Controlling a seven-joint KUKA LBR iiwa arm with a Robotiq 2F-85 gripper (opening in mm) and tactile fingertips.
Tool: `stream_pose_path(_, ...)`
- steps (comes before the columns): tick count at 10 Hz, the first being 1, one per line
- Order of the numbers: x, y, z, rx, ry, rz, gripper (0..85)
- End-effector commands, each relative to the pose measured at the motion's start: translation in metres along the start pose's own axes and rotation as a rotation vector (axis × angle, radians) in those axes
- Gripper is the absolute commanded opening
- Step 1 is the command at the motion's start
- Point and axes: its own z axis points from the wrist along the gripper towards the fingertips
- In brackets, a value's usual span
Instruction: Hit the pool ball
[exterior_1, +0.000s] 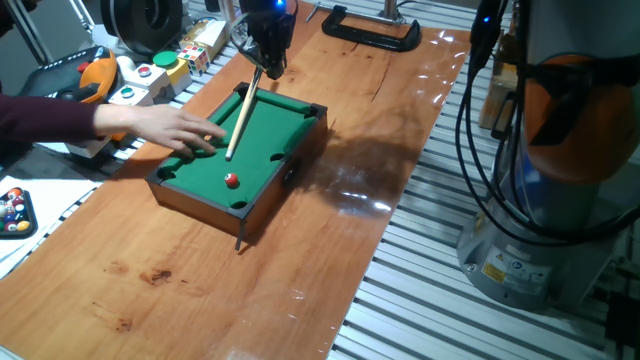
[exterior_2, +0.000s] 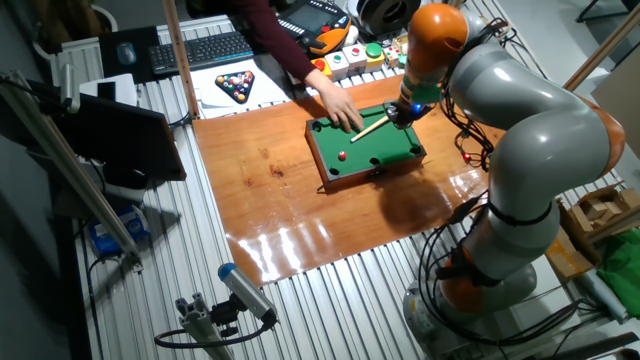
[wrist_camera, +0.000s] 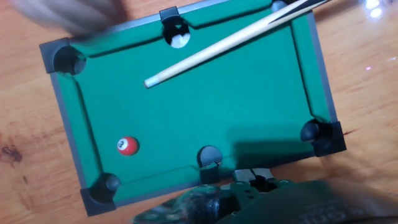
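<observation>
The pool ball (exterior_1: 232, 181) is small, glossy red with a white spot, and lies on the green felt of the miniature pool table (exterior_1: 201, 206) near its front end. It also shows as the pool ball (exterior_2: 342, 155) and the pool ball (wrist_camera: 127, 146), close to a corner pocket. My gripper (exterior_1: 266, 62) hangs over the table's far end, shut on a thin wooden cue (exterior_1: 240, 118) that slants down toward the felt. The cue tip (wrist_camera: 148, 83) rests apart from the ball, roughly a third of the table's length away. In the hand view my fingertips are hidden.
A person's hand (exterior_1: 168, 127) rests on the table's left rail beside the cue, and their arm (exterior_2: 285, 45) reaches in from behind. A triangle rack of coloured balls (exterior_2: 237, 85) lies off the wooden board. A button box (exterior_1: 150, 80) and black clamp (exterior_1: 370, 35) sit at the back.
</observation>
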Motion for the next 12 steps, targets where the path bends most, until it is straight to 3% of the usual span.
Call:
stream_pose_path(1, 0.0, 0.0, 0.0, -0.003, -0.003, 0.003, 0.7)
stream_pose_path(3, 0.0, 0.004, -0.002, -0.004, -0.012, 0.045, 0.7)
stream_pose_path(7, -0.001, 0.003, 0.001, -0.025, 0.04, 0.195, 0.7)
stream_pose_path(12, -0.015, 0.01, 0.018, -0.029, 0.06, 0.409, 0.7)
